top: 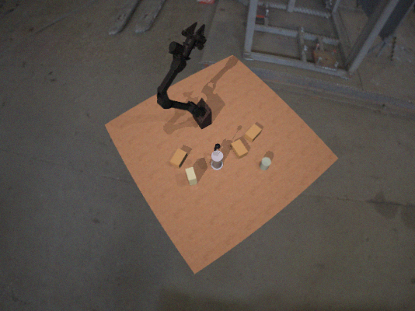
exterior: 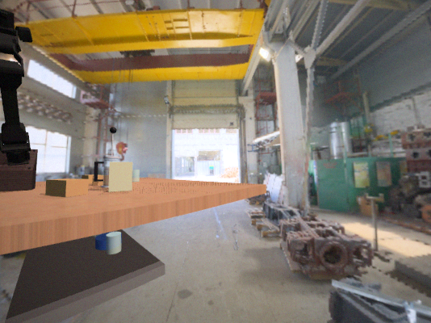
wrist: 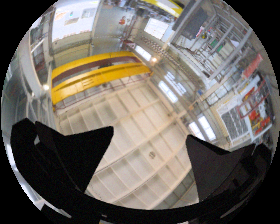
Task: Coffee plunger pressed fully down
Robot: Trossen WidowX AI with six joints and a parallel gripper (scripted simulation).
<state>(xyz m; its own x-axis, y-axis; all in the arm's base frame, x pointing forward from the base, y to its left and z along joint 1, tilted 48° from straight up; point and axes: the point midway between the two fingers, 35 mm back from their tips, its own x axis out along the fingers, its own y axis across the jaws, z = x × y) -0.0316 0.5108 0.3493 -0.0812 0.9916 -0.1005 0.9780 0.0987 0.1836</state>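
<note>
The coffee press [top: 217, 161] [exterior: 106, 174] stands upright on the wooden table [top: 217, 211] [exterior: 182, 193]. Its black plunger knob [exterior: 113, 130] is high above the lid on a thin, raised rod. The press's black handle [exterior: 96, 171] is on the arm-base side. My gripper [top: 199, 26] [wrist: 151, 135] is open and empty, raised high on the far side of the arm base from the press. In the wrist view its two dark fingers stand wide apart and point at the ceiling. The fingers are out of frame in the exterior view; the press is not in the wrist view.
A pale yellow block [top: 190, 176] [exterior: 120, 177] stands close beside the press. Orange blocks [top: 179, 158] [top: 239, 148] [top: 253, 132] lie on both sides of it. A pale green cylinder [top: 265, 163] [exterior: 136, 175] stands farther off. The arm base [top: 203, 117] is near the press.
</note>
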